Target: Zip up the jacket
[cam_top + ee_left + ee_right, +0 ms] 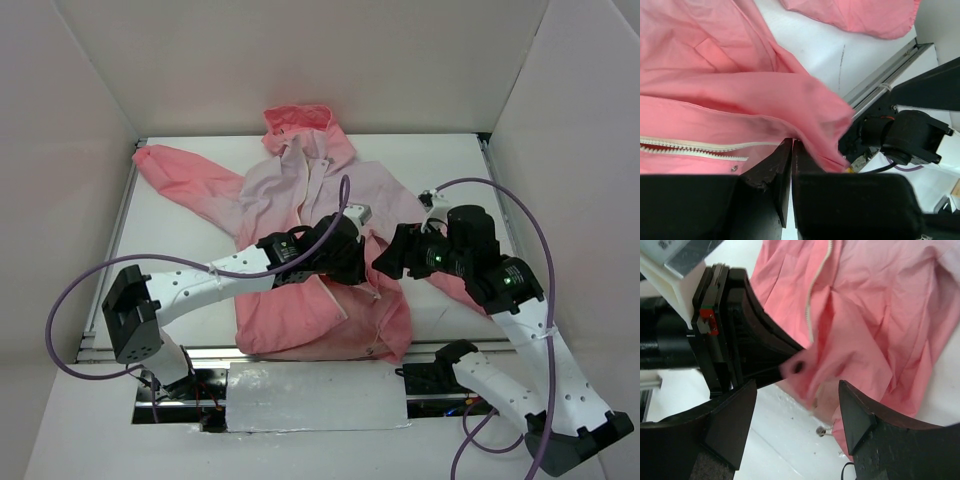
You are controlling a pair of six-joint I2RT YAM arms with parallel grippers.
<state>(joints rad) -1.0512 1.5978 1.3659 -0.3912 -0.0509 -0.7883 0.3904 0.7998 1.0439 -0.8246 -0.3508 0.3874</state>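
Observation:
The jacket [300, 190] lies face up on the white table, hood at the far side, its white zipper [315, 175] running down the chest. Low on the front, my left gripper [356, 268] meets my right gripper [381, 264]. In the left wrist view the left gripper [792, 141] has its jaws almost together, with a blurred fold of the jacket [715, 90] at the tips and the zipper [690, 147] parted to the left. My right gripper [797, 385] stands open. A blurred corner of the jacket [865, 315] hangs between its fingers, touching neither.
White walls enclose the table [440, 170] on three sides, with metal rails [120, 220] along its left and right edges. Purple cables [345, 200] loop over the jacket and arms. A small metal snap [821, 430] lies on the table below the right jaws.

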